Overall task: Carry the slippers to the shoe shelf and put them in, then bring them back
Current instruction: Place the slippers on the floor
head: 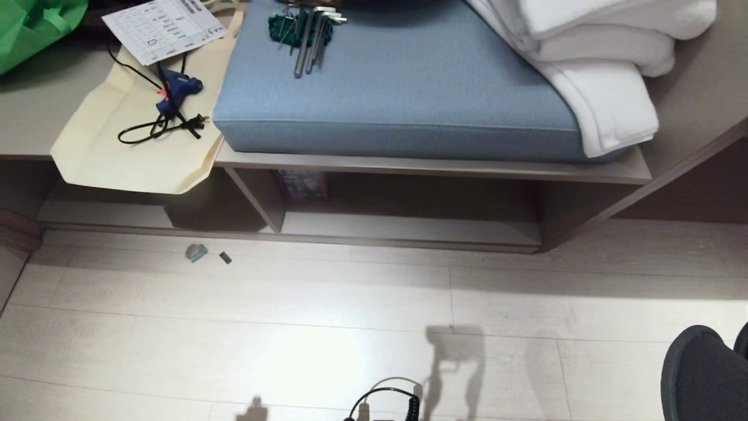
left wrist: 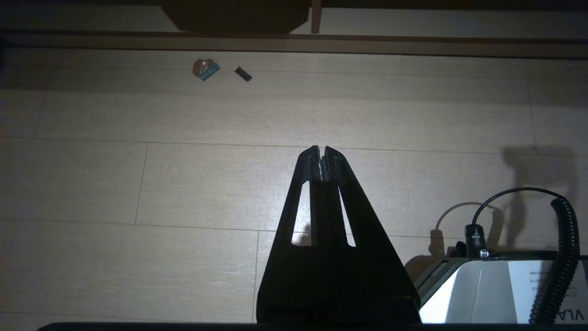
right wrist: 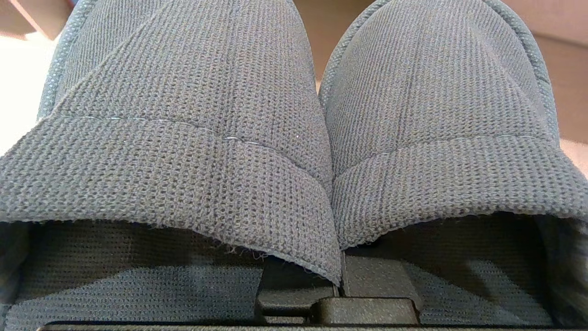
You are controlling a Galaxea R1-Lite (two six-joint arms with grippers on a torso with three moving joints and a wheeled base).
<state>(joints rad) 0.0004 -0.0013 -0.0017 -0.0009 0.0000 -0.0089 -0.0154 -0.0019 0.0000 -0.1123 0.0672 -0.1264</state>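
Observation:
The slippers (right wrist: 294, 138), a dark grey knitted pair, fill the right wrist view side by side with toes pointing away. My right gripper (right wrist: 337, 285) is shut on their touching inner edges at the opening. One slipper's rounded toe (head: 704, 374) shows at the head view's bottom right, above the floor. Under the bench, two low open cubbies show, one on the left (head: 105, 213) and one on the right (head: 409, 228); I cannot tell which is the shoe shelf. My left gripper (left wrist: 321, 154) is shut and empty, hanging over the pale floor.
On the bench lie a blue cushion (head: 397, 88), white towels (head: 602, 58), a cream bag (head: 128, 146) with a blue glue gun (head: 175, 93), and hex keys (head: 310, 35). Two small scraps (head: 197, 252) lie on the floor before the left cubby. A coiled cable (head: 409, 400) is near my base.

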